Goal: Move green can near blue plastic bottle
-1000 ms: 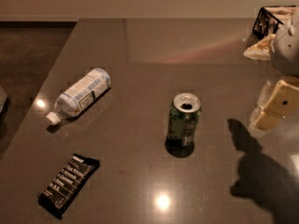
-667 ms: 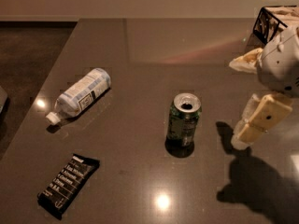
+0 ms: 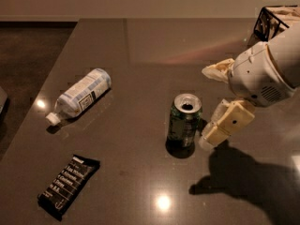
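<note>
1. Progress: I judge the task to be at the approach stage. The green can (image 3: pixel 184 121) has not yet been gripped or shifted toward its goal.
2. Can position: it stands upright near the middle of the worktop (image 3: pixel 140 46), open top showing, well apart from the bottle (image 3: pixel 82 97).
3. Bottle position: it lies on its side toward the left of the worktop, white cap pointing to the front left.
4. Jaws: they hang to the right of the can, spread wide and holding nothing.
   - The lower finger (image 3: pixel 228 124) has its tip just beside the can's right wall. I cannot tell whether it touches.
   - The upper finger (image 3: pixel 218 71) sits farther back and clear of the can.
   - The can is not between the two.
5. Left to do, in my estimate: bring the jaws around the can, close, carry it left, and set it down beside the bottle.
6. A black snack bar (image 3: pixel 68 185) lies at the front left, off the direct line from can to bottle.
</note>
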Controlling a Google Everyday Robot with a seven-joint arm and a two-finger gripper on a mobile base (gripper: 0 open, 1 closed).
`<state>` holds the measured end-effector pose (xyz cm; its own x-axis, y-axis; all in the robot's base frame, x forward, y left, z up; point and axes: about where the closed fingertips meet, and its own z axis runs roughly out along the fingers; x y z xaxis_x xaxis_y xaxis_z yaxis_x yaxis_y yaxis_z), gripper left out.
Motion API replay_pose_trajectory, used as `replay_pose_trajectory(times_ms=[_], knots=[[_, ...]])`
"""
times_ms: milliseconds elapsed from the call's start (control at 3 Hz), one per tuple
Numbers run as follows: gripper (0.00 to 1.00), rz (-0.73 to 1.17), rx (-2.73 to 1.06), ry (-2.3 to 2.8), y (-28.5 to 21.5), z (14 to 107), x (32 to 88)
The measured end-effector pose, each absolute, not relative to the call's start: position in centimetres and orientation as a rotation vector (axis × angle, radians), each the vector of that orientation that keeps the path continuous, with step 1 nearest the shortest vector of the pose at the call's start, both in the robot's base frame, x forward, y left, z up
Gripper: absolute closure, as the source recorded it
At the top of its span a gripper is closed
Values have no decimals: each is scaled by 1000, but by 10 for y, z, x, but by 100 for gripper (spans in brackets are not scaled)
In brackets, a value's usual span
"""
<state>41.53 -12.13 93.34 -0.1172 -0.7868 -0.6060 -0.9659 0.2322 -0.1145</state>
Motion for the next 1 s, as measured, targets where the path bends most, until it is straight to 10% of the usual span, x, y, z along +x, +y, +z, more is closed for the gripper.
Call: replay_pose_trajectory(times_ms=[667, 1000], knots=[[0, 533, -1586, 1905, -83, 917, 422], [19, 553, -1574, 1906, -76, 910, 424]])
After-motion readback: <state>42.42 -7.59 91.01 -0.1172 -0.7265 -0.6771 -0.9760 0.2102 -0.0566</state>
